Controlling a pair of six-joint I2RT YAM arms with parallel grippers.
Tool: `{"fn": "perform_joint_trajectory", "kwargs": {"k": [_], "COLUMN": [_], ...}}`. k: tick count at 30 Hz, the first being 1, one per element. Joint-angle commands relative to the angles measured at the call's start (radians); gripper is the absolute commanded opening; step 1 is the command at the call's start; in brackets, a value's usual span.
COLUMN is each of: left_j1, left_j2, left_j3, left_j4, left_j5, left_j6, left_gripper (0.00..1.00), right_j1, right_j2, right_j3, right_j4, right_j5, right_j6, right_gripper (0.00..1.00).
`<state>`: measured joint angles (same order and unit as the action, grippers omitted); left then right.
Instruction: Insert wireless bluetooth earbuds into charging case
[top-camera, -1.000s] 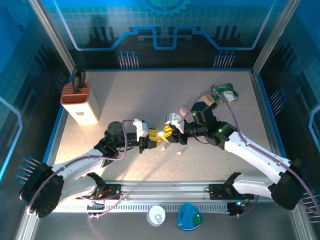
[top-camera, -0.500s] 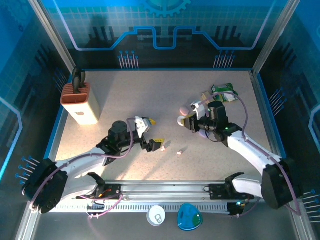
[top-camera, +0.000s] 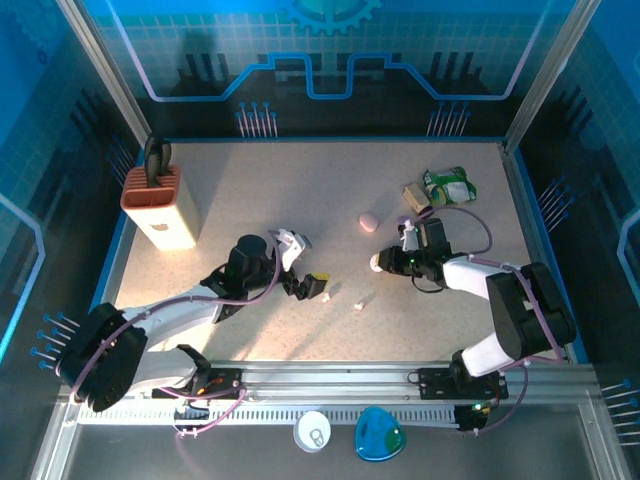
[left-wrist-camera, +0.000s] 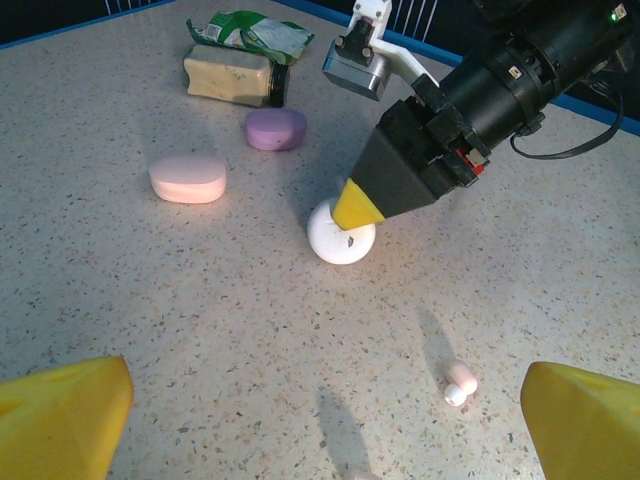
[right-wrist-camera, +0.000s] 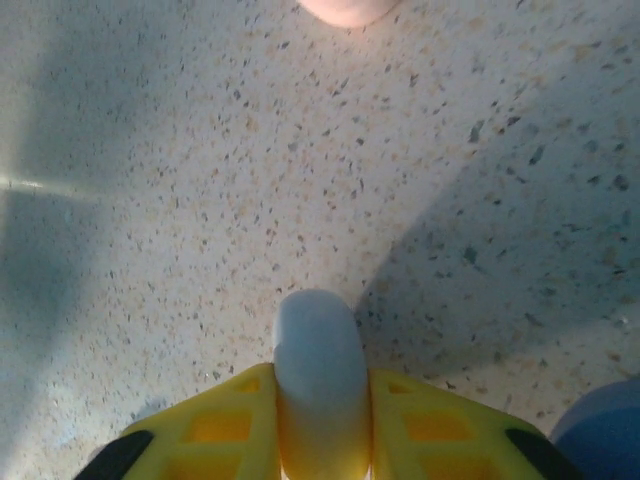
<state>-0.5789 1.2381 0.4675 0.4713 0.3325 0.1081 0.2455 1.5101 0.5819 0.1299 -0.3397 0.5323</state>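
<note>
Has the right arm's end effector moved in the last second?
Yes. The right end effector has shifted rightward, farther from the knife block, gripping a white case.

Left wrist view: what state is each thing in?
white case: closed, on table, clamped by right end effector
pink case: closed, lying free
purple case: closed, lying free
earbud: loose on table, outside any case
jar: on its side, capped
left end effector: open, empty

Landmark: white round plastic case (left-wrist-camera: 338, 243), right gripper (left-wrist-camera: 352, 212) tip touching it.
Left of landmark: pink oval plastic case (left-wrist-camera: 188, 178).
Beyond landmark: lilac oval plastic case (left-wrist-camera: 276, 129).
Nearer, right of landmark: tiny pink-and-white earbud (left-wrist-camera: 460, 380).
</note>
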Motion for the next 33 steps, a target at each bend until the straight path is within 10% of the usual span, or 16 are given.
{"fn": "perform_joint_trajectory", "kwargs": {"k": [1,6,16,33], "left_j1": [0.003,0.01,0.061,0.066], "left_j2": [0.012,0.029,0.053,0.058], "left_j3": [0.025,0.034,0.037,0.03], "left_j4": [-0.022,-0.007,0.024,0.02], "left_j5": [-0.003,-0.015,0.034,0.061], "left_j6": [0.009,-0.027,-0.125,-0.117], "left_gripper": [0.99,0.99,0.99,0.99], "right_j1": [-0.021,-0.019,0.072,0.122], "right_j2": [-0.009,-0.082,0.095,0.555], "right_j3": [0.006,0.076,0.452,0.905], "right_j4": [0.014,-0.091,-0.377,-0.721], "right_j5": [0.021,0.107,0.277,0.411], "right_j6": [0.004,-0.114,-0.445,-0.578], "right_gripper": [0.33,0.56,0.73,0.67]}}
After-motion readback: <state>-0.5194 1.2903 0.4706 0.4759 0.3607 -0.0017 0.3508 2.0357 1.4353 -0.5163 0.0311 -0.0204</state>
